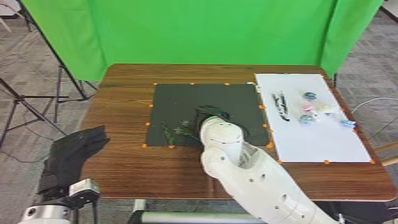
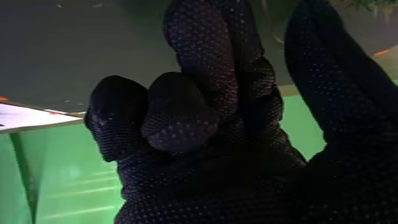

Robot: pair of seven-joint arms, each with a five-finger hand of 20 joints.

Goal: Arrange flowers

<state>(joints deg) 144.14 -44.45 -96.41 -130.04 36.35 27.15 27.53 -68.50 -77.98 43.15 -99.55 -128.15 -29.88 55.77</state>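
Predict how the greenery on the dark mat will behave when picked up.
The greenery is probably light and somewhat bendy, judging by its thin stems. Its leaves spread outward, so it seems unlikely to roll, but they could snag on the fabric glove of the right hand.

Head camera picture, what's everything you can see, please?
table: one, brown, middle
mat: one, black, on table
sheet: one, white, right of mat
flowers: several, blue, pink, whitish, on sheet
sprigs: count unclear, green, on mat
orange marks: many, around mat and sheet
curtain: one, green, behind
floor: one, grey, below
arms: two, white, from bottom edge
left hand: one, black, table's left edge
right hand: one, black, over mat
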